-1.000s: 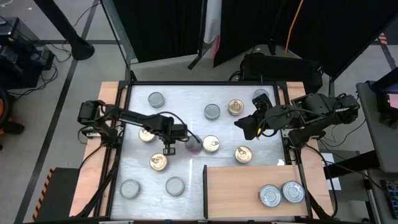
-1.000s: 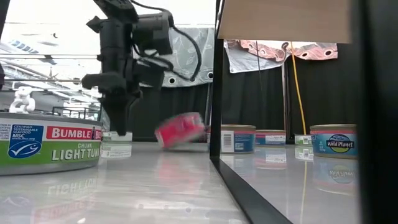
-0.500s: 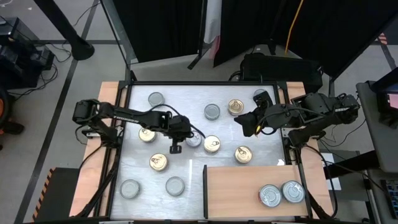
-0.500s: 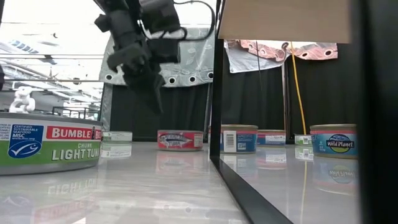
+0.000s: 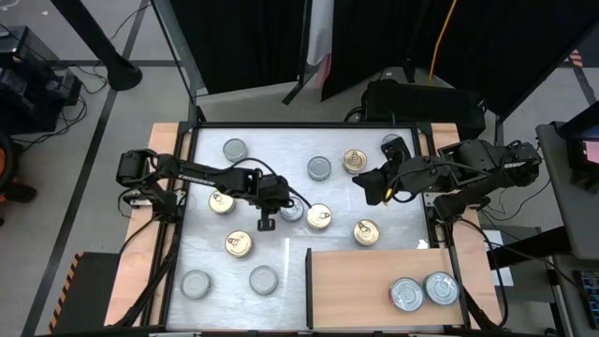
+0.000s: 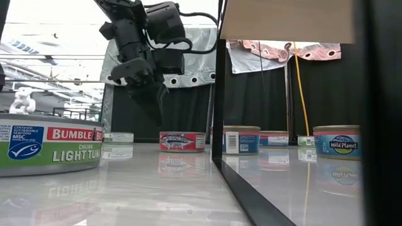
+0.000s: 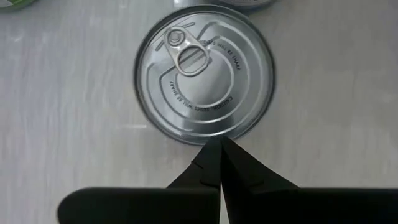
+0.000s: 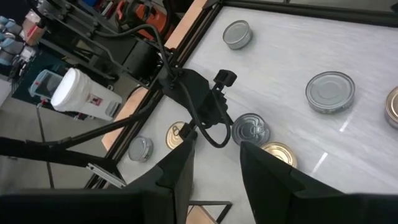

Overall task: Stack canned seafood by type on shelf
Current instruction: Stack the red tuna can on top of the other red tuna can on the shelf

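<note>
1. The shelf (image 5: 374, 285), that light-brown wooden board at the near right corner of the white table (image 5: 290, 262), is loaded with just two silver-topped cans (image 5: 423, 291), parked side by side and touching at its right end. The rest of the board is left bare.
2. The remaining canned seafood is scattered flat over the table: gold-topped tins (image 5: 238, 243) are seen left of centre and to the right, plain silver ones (image 5: 319, 168) towards the far edge and along the near-left side.
3. The left gripper (image 5: 266, 223) is held mid-table with its jaws pressed fully together, nothing gripped. In the left wrist view the closed tips are seen right at the rim of a silver pull-ring can (image 7: 205, 73), which sits upright just beside a gold-topped tin (image 5: 318, 216); actual contact can't be made out.
4. The right gripper (image 5: 364, 187) is parked above the table's right side with its jaws a narrow way apart and nothing held between them.
5. In the low view a red-labelled can (image 6: 182, 141) is seen standing upright beyond a big Bumble Bee tuna can (image 6: 50, 145) close to the camera.
</note>
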`<state>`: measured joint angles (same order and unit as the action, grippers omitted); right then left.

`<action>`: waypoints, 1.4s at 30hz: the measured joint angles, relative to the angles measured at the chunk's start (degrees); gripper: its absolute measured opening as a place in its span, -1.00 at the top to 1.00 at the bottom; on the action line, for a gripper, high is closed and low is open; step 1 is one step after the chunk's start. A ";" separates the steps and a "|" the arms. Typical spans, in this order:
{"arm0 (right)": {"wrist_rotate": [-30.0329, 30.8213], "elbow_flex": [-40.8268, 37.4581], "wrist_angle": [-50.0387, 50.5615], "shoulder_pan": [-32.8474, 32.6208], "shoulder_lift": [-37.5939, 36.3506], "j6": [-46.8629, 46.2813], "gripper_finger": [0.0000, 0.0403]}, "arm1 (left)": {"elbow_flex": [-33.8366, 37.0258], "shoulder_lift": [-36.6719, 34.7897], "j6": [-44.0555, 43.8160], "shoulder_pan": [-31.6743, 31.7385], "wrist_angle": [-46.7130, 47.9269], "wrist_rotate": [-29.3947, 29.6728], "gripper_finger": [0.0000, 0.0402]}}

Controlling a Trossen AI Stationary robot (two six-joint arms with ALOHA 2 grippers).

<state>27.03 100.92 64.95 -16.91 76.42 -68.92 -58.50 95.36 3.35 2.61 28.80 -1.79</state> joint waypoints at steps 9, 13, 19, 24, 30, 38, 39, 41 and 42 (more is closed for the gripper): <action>-0.07 0.00 0.05 0.00 0.00 0.10 0.39 | -0.26 2.58 -0.51 -0.30 -0.31 -0.76 1.00; -0.11 0.00 0.07 0.00 0.00 0.12 0.39 | -0.26 2.65 -1.97 -0.39 -0.14 -0.73 1.00; -0.09 0.00 0.09 0.00 0.00 0.80 0.39 | 0.03 3.07 -3.16 -0.81 3.93 -0.22 1.00; -0.09 0.00 0.46 0.00 0.00 1.04 0.39 | 0.49 2.86 -5.17 -1.31 6.07 1.89 1.00; -0.23 0.00 1.34 0.00 0.00 1.04 0.39 | 1.51 2.19 -10.25 -1.40 12.06 1.08 1.00; 0.11 0.00 1.88 0.08 0.00 1.26 0.39 | 1.59 -10.91 -13.85 -1.58 17.70 -6.35 0.97; 0.11 0.00 1.88 0.28 0.00 1.29 0.39 | 1.57 -12.54 -14.77 -1.87 16.71 -6.78 0.95; 0.12 0.00 1.84 0.81 0.00 1.96 0.39 | 1.50 -14.99 -14.73 -3.34 13.96 -6.67 0.92; 0.20 0.00 1.84 1.04 0.00 2.21 0.39 | 1.42 -15.51 -13.88 -4.34 12.35 -5.64 0.91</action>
<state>27.22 100.92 66.78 -15.87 76.42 -66.71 -57.08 79.85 -10.53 -1.72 41.15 -7.44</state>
